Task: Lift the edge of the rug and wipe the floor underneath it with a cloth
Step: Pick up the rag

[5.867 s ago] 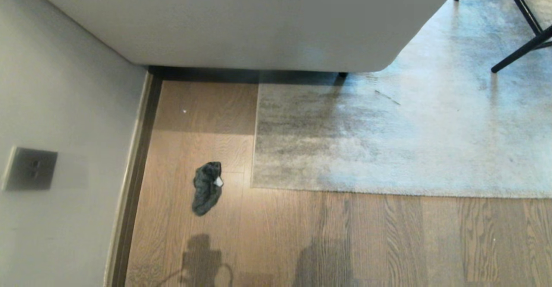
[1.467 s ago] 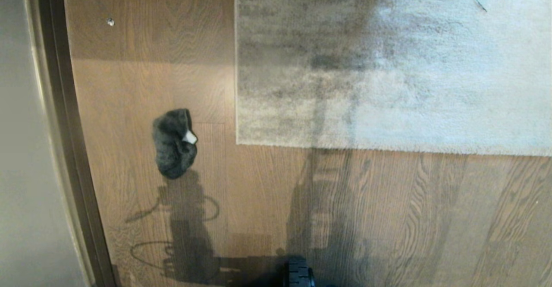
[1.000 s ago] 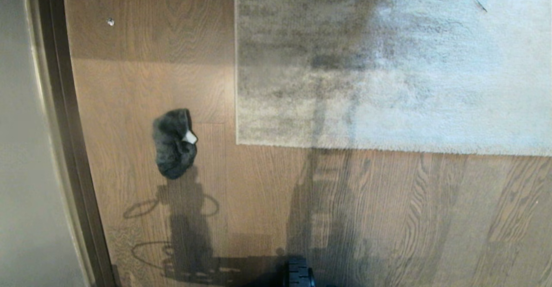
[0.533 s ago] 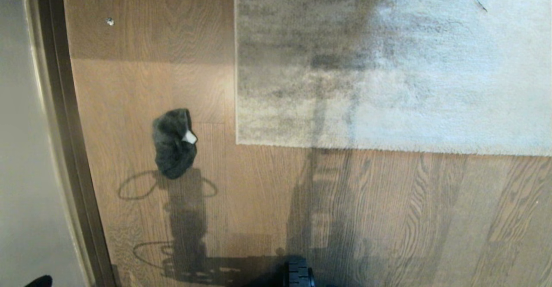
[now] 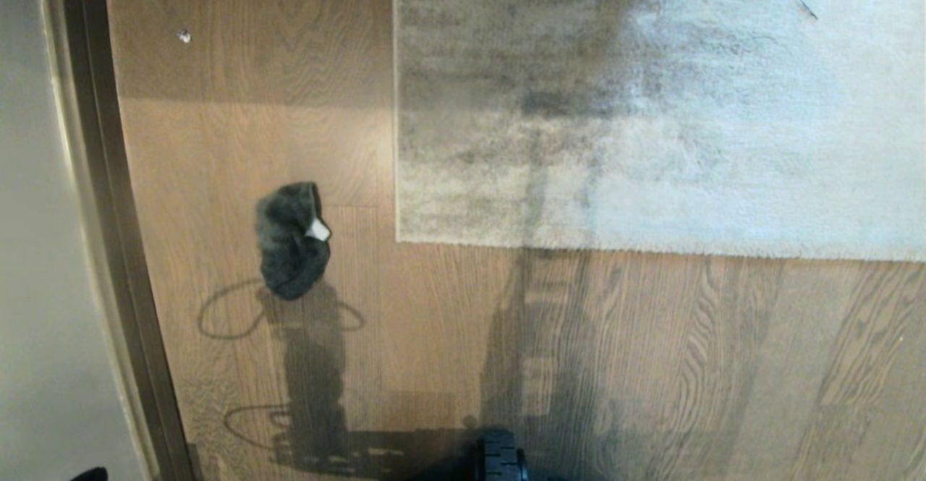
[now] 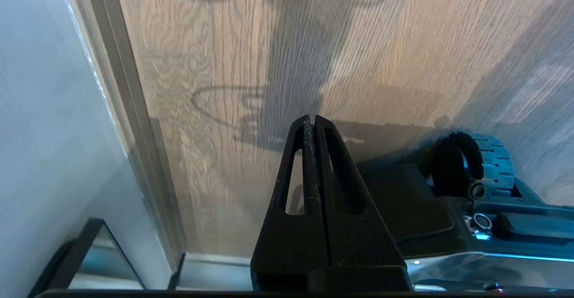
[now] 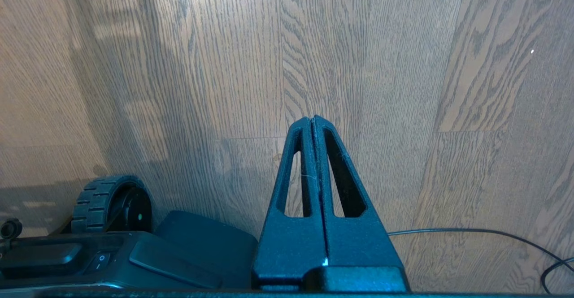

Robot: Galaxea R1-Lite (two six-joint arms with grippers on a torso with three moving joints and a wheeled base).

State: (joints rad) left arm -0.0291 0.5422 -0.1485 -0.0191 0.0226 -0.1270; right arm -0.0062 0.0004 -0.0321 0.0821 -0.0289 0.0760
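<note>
The dark grey fuzzy cloth point(image 5: 291, 240) lies bunched on the brown wood floor point(image 5: 434, 336), a white tag on its right side. Just right of it is the rug edge point(image 5: 651, 249) with its near left corner point(image 5: 398, 239), lying flat. In the left wrist view my left gripper point(image 6: 312, 118) is shut and empty, hanging over bare floor point(image 6: 215, 65) beside the skirting. My right gripper point(image 7: 312, 118) is shut and empty over bare planks point(image 7: 381, 65). Neither wrist view shows the cloth or the rug.
A dark skirting strip point(image 5: 108, 213) and pale wall point(image 5: 36, 249) run along the left. The wheel of my base point(image 5: 499, 459) sits at the near edge, also wheel point(image 6: 471, 168) and wheel point(image 7: 110, 204). A thin black cable point(image 7: 471, 232) lies on the floor at the right.
The arm's shadow and its cable loop have crept up towards the cloth. A dark tip has appeared at the head view's bottom left corner. Cloth and rug lie as before.
</note>
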